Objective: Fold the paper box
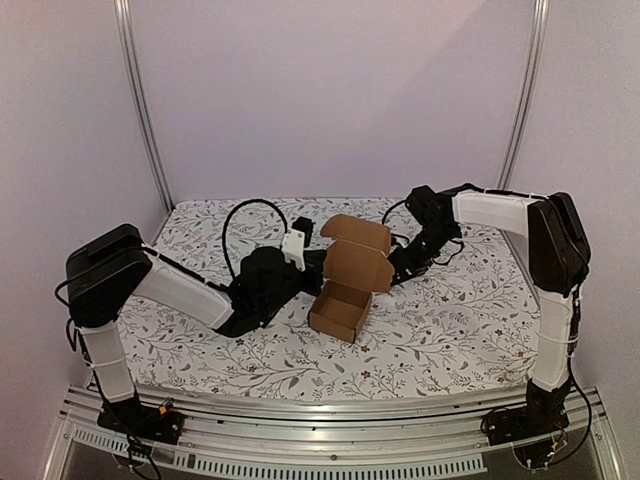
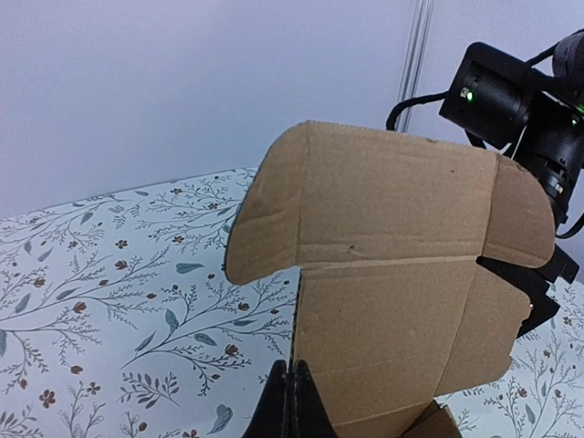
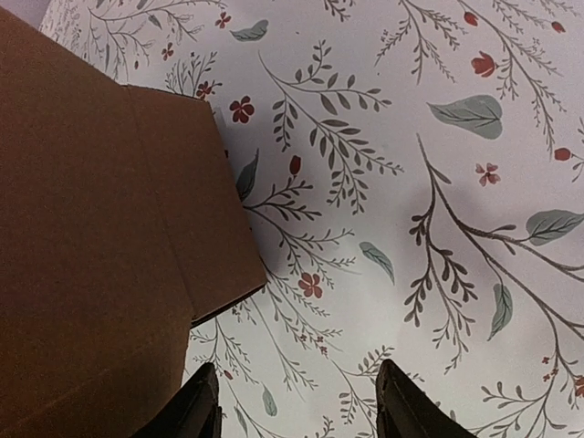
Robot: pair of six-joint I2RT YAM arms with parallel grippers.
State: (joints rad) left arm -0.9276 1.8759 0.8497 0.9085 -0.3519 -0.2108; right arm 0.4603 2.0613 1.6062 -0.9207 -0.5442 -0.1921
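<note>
The paper box (image 1: pixel 343 285) is sitting about mid-table, between the two claws, and it's only half done. The tray part is formed and open on top. The lid panel stands up from its far side, with a rounded flap sticking out at each end and the top strip creased over.

From the left claw (image 2: pixel 290 401), the lid rises right in front of it and a bit to its right, and it fills about a third of that wrist view. The fingers are pressed tight together, right at the lid's left edge. I honestly can't tell if any cardboard is caught between them or if they're just resting against it.

The right claw (image 3: pixel 298 374) is over on the other side of the lid. Its fingers (image 3: pixel 205 406) are spread fairly wide, with only the floral tablecloth (image 3: pixel 429 228) showing in the gap. The brown cardboard sits off to its left side, close to the left finger but not between the two.

The right arm (image 2: pixel 520 119) pokes out past the lid's right flap in the left wrist view. White walls (image 1: pixel 330 100) sit behind everything.
</note>
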